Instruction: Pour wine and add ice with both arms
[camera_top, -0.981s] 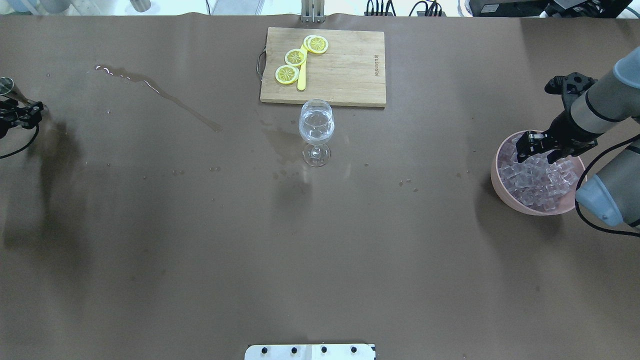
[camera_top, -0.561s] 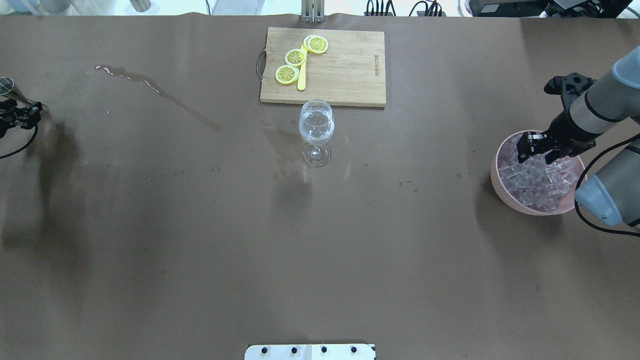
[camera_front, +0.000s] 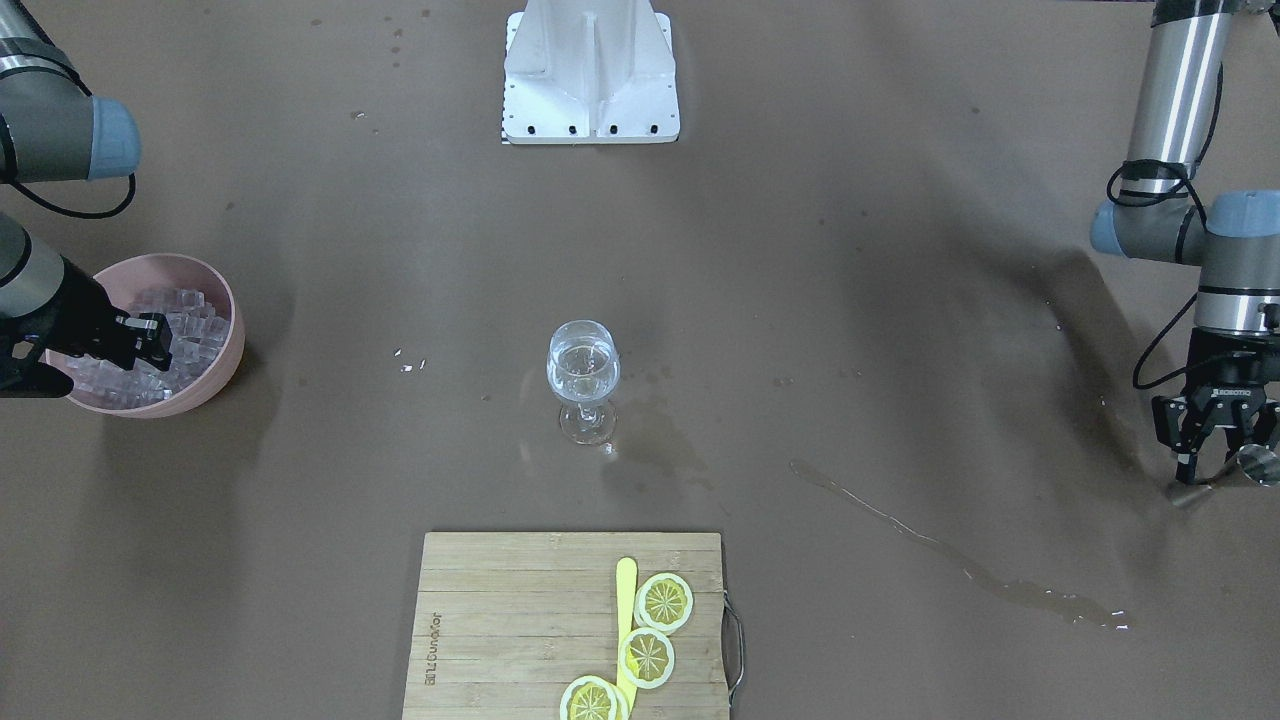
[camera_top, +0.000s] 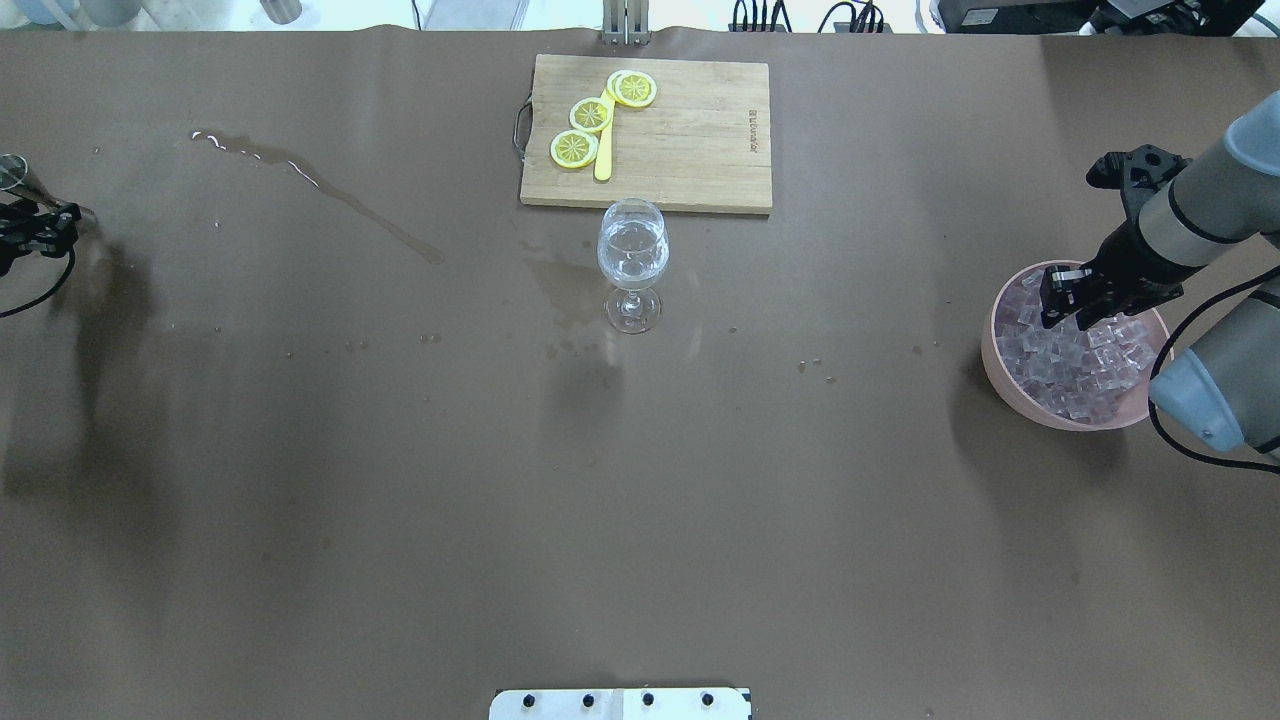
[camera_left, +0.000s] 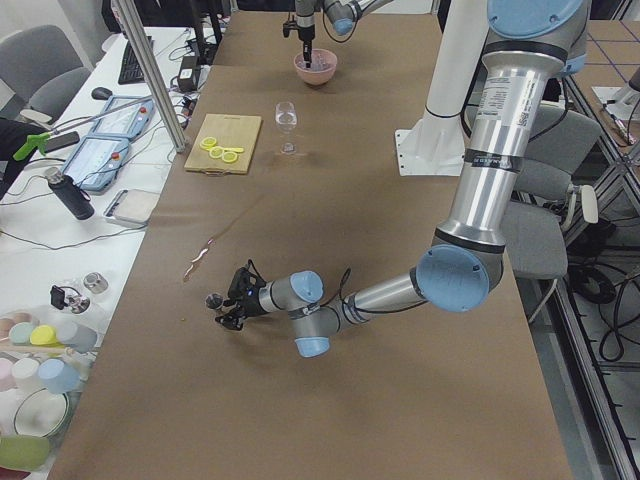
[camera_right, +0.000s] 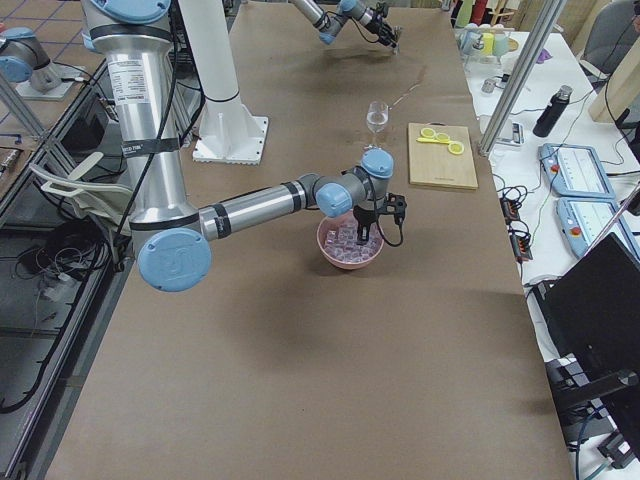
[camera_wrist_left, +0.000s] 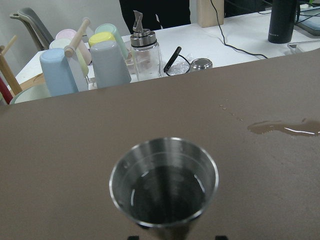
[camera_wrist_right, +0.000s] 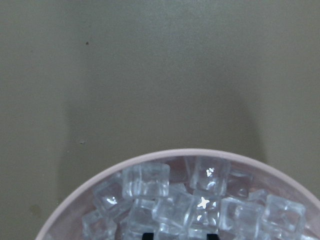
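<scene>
A wine glass (camera_top: 632, 255) with a little clear wine in it stands at mid table; it also shows in the front view (camera_front: 583, 375). My right gripper (camera_top: 1067, 308) is down in the pink bowl (camera_top: 990, 335) of clear ice cubes (camera_top: 1060, 365). Its jaws are part open and closing among the cubes at the bowl's far side. My left gripper (camera_top: 38, 225) is at the table's far left edge. It is shut on a metal measuring cup (camera_wrist_left: 164, 185) that is nearly upright, with a film of liquid in it.
A wooden board (camera_top: 690, 140) with lemon slices (camera_top: 590, 115) and a yellow knife lies just behind the glass. A long wet streak (camera_top: 320, 190) and a damp patch (camera_top: 565, 290) mark the brown cover. The white base block (camera_front: 590, 70) sits at the robot's edge.
My right gripper's fingers have closed in and sunk among the ice cubes. My left gripper has stayed where it was with the cup. The glass has not moved.
</scene>
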